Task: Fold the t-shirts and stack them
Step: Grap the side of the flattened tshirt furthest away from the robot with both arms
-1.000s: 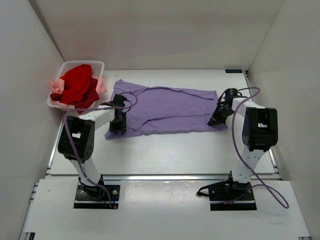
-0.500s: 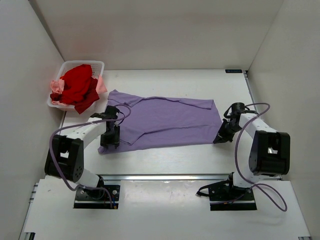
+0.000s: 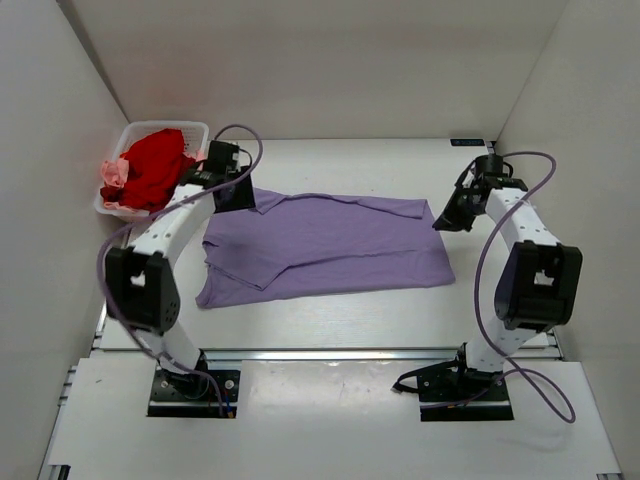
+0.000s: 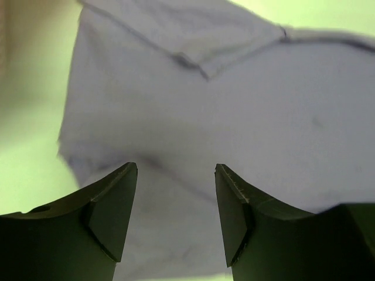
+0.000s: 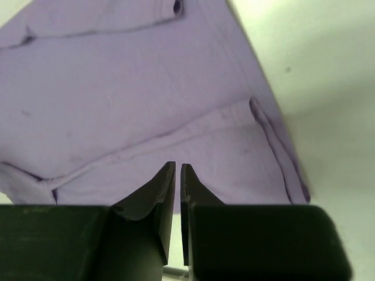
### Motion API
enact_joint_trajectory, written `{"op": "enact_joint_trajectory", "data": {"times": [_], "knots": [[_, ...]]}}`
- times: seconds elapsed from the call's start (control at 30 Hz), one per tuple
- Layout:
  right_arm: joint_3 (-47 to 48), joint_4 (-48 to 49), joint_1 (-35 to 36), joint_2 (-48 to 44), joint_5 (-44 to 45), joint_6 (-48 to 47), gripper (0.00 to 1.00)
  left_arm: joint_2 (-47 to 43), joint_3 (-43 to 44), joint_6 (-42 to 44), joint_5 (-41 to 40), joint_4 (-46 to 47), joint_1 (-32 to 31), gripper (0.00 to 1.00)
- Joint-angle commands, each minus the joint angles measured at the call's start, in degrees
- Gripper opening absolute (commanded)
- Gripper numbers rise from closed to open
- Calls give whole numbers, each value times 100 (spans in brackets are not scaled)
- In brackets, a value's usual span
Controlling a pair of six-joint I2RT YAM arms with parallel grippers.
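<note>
— Fingers first, seen from above: where are they?
— From above, the left fingers [image 3: 243, 200] hang over the far-left corner of the purple t-shirt [image 3: 330, 245], which lies spread flat on the counter [image 3: 330, 310]. Just to their left stands a white basket [image 3: 200, 128] with the red t-shirt [image 3: 150, 165] and the pink t-shirt [image 3: 112, 175] heaped inside. The right fingers [image 3: 441, 222] are at the purple shirt's far-right corner. They do not touch the cloth.
— And the left wrist camera?
— There the left fingers stand well apart with nothing between them. The purple t-shirt [image 4: 246, 105] fills the view under and ahead of them, with a folded edge lying further ahead. A strip of bare counter [image 4: 29, 146] shows off to their left.
— The right wrist camera?
— The right fingers are almost together, with only a thin slit between the tips and no cloth in it. The purple t-shirt [image 5: 117, 88] spreads ahead of them and to their left. Its edge, with a rumpled fold, runs ahead to their right, and past it is bare counter [image 5: 328, 88].
</note>
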Motion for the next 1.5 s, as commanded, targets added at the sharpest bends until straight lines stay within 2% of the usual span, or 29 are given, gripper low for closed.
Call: {"op": "enact_joint_trajectory", "data": {"times": [0.0,0.17,0.3,0.73,0.97,1.07,1.1,1.13,1.3,1.33,1.43,1.47], "knots": [[447,42,33,403,-45,-123,7,900,611,-258,-264,283,-30,67],[870,8,51,835,-211,-158,8,2157,1631,-417,-572,222,5,68],[1282,-124,51,1195,-159,-246,8,2713,2256,-566,-520,151,119,67],[1530,-19,7,1714,-98,-282,8,3337,2451,-988,-327,467,137,66],[1564,280,-134,2004,-229,-150,13,3583,2688,-1085,-212,353,58,65],[1573,367,-99,2145,-255,-63,15,3575,2627,-1137,-133,441,49,50],[1608,377,-81,2206,-247,-80,16,3540,2618,-1103,-168,441,49,37],[1609,394,-99,2189,-247,-54,17,3531,2592,-1146,-168,485,75,30],[1652,657,-108,2381,-414,78,19,3478,2662,-1129,-90,450,58,21],[1627,754,-99,2374,-457,105,19,3452,2671,-1138,-80,424,40,21],[1732,869,-107,2496,-546,228,19,3356,2610,-1138,-19,424,66,37],[1784,912,-90,2566,-563,263,20,3312,2575,-1112,-1,459,101,39]]}}
